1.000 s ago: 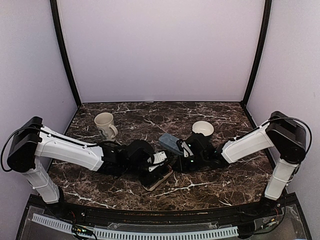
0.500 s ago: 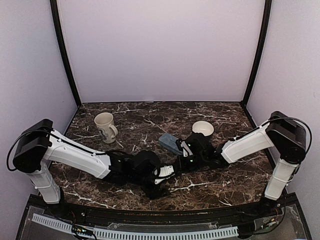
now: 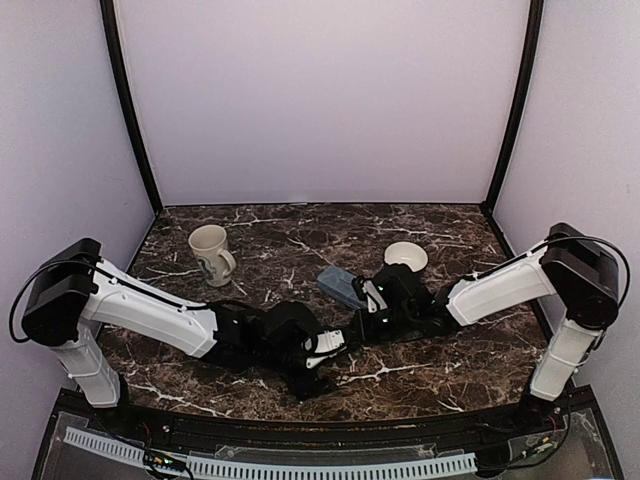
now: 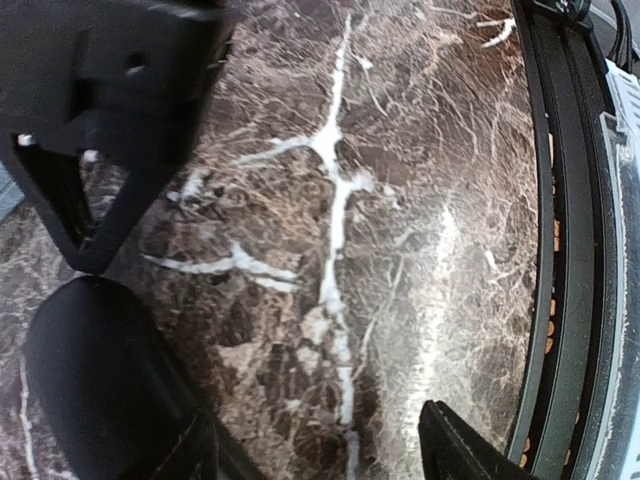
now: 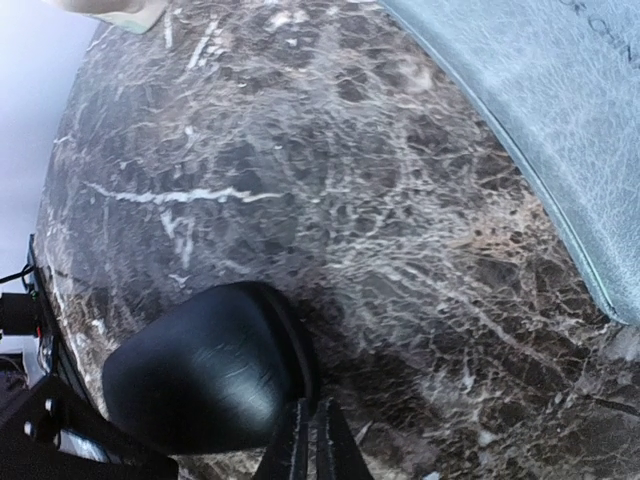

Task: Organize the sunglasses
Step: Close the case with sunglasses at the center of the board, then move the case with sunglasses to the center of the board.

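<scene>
Two cases lie on the marble bench (image 3: 290, 232), and no sunglasses show in any view. My guess is that they are tucked inside, though nothing here proves it. The black oblong case (image 5: 205, 370) looks closed and rests near the front edge, between the two arms. The left pincer (image 4: 270, 340) stands wide apart over bare stone, gripping nothing, with the case just beside one finger. The right pincer (image 5: 310, 447) has its tips together and empty, right at that case's rim, and the blue-grey case (image 5: 540, 120) is near on its other side. The step in hand looks like letting go of a closed case. Next, both arms need to lift off without nudging it, then see whether the blue-grey case needs filling or closing.
</scene>
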